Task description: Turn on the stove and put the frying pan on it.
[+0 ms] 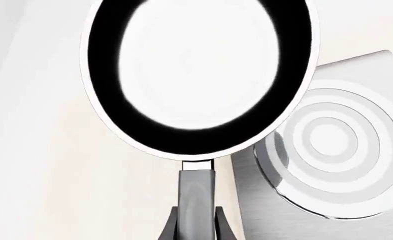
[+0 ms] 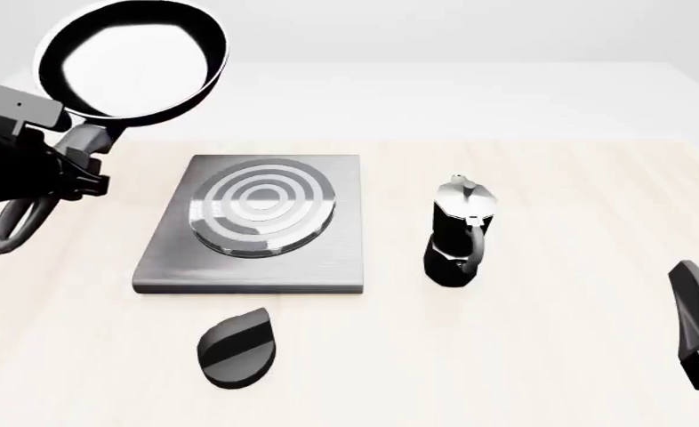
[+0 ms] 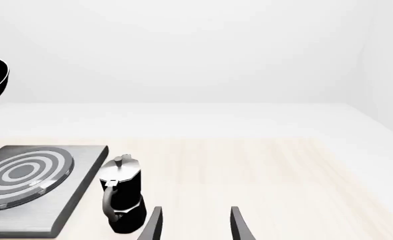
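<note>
Right gripper (image 3: pixel 193 225): seen at the near right edge of the pale wooden table (image 2: pixel 563 338); its two dark fingers are held apart with nothing between them.
Black teardrop-shaped knob (image 2: pixel 238 346): lying flat on the table, just in front of the stove plate and apart from it.
Small black-and-silver moka pot (image 2: pixel 459 233): standing upright to the right of the plate, not touching it.
Flat square grey metal stove plate (image 2: pixel 254 224): lying mid-table; its concentric ring burner is uncovered.
Left gripper (image 1: pixel 195 220): clamped on the long dark grey looped handle, with one finger on each side.
Round black frying pan with glossy inside (image 2: pixel 130 60): held off the table, up and to the left of the plate, extending beyond the fingertips; the handle loop hangs below the gripper.
</note>
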Action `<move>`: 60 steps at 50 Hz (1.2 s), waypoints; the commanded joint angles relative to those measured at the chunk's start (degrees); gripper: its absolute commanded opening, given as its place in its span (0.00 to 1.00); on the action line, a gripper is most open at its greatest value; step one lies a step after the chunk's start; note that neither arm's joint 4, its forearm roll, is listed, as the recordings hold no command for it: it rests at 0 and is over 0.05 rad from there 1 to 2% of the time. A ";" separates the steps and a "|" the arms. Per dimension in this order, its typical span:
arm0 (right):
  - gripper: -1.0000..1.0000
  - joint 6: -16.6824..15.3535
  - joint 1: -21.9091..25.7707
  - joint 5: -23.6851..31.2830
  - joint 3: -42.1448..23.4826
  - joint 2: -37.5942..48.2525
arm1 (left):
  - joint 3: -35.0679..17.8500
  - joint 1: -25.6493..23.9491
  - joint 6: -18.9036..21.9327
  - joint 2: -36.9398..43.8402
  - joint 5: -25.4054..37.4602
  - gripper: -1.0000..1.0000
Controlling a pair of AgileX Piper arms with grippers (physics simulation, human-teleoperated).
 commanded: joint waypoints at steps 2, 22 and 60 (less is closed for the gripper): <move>1.00 -0.01 -0.01 0.00 0.00 0.00 | 0.61 -3.06 0.84 -5.42 2.54 0.00; 1.00 0.00 0.00 0.00 0.00 0.00 | 2.60 -7.15 0.55 -11.11 7.75 0.00; 1.00 0.00 0.00 0.00 0.00 0.01 | 7.79 -15.25 -0.42 -12.36 8.67 0.00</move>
